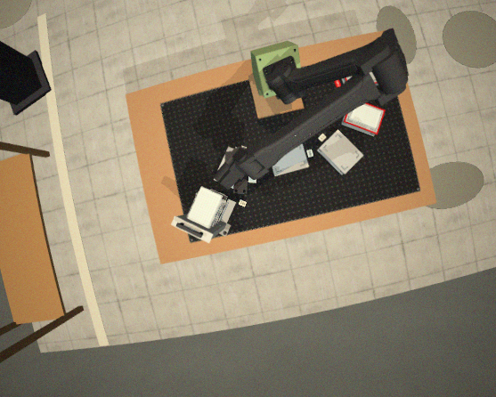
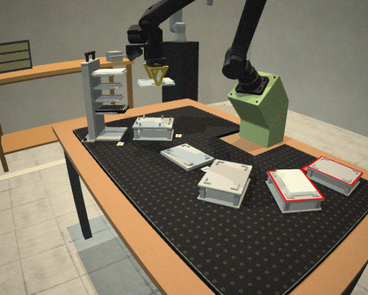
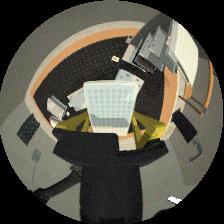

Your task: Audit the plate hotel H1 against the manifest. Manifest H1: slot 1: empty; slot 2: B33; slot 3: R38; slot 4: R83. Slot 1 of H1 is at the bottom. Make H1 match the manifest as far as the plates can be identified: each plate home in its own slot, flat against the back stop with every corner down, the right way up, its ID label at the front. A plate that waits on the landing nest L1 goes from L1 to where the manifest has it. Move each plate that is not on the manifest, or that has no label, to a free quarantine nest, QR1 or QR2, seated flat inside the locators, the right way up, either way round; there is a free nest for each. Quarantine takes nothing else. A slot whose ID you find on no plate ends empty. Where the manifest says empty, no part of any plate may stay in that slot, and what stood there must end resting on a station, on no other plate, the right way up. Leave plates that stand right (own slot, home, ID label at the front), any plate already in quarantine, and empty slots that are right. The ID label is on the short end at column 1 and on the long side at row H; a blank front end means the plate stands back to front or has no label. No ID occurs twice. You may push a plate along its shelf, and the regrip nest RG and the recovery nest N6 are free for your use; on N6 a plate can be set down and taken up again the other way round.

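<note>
White plate up in the air, level, in front of the plate hotel, at about the height of the third shelf and apart from it. Clamped across its width by the gripper – yellow fingers spread wide on both long sides, plate filling the gap in the wrist view.

Reads as mid-transfer: carrying this plate toward the nest in the middle of the table. Two middle shelves look bare. Calls next for carrying the plate over to that nest, then setting it down flat before letting go.

Top slot holds a white plate; bottom slot holds a dark plate – by the manifest that slot should end empty, so likely work left there. Raised nest sits just beside the hotel, below the carried plate. One red-rimmed nest carries a white plate, the other looks free.

Cannot read any ID label on any plate; too small. Cannot tell which end of the held plate faces the hotel. Arm covers part of the nests in the top view, and the hotel's lower shelves hide under its top plate there.
</note>
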{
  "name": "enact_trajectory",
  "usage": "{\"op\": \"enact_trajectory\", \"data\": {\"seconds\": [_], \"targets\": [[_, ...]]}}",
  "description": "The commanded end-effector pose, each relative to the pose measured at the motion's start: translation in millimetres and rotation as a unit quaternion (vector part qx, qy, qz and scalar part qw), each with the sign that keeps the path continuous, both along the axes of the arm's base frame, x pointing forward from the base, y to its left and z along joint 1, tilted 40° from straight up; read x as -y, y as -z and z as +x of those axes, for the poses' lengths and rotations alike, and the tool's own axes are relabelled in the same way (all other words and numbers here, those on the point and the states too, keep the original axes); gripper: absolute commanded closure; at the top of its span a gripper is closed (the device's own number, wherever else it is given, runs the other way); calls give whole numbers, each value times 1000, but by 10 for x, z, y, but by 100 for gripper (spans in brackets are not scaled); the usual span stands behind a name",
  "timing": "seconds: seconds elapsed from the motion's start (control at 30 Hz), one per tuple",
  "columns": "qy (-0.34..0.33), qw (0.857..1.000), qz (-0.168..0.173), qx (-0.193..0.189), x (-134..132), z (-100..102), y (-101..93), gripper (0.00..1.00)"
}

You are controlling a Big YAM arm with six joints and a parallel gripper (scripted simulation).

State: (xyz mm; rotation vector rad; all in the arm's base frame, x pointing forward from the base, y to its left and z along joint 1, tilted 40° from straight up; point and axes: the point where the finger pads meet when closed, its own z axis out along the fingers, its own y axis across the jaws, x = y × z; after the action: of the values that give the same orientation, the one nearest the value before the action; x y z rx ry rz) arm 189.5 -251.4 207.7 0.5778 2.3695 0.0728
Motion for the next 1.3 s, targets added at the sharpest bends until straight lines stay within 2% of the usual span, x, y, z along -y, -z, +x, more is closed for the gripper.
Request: {"op": "enact_trajectory", "data": {"seconds": [0.0, 0.2, 0.27, 0.3, 0.77, 0.83, 1.0, 1.27], "targets": [[-25, 999, -28, -4, 0, -36, -18, 14], [-63, 996, -56, -10, 5, -33, 0, 14], [-63, 996, -56, -10, 5, -33, 0, 14], [-78, 994, -69, -9, -77, 13, -46, 14], [-166, 976, -141, -20, -528, 131, -85, 14], [-166, 976, -141, -20, -528, 131, -85, 14], [-196, 966, -167, -24, -686, 174, -101, 14], [-237, 950, -199, -34, -633, 148, -58, 14]]}}
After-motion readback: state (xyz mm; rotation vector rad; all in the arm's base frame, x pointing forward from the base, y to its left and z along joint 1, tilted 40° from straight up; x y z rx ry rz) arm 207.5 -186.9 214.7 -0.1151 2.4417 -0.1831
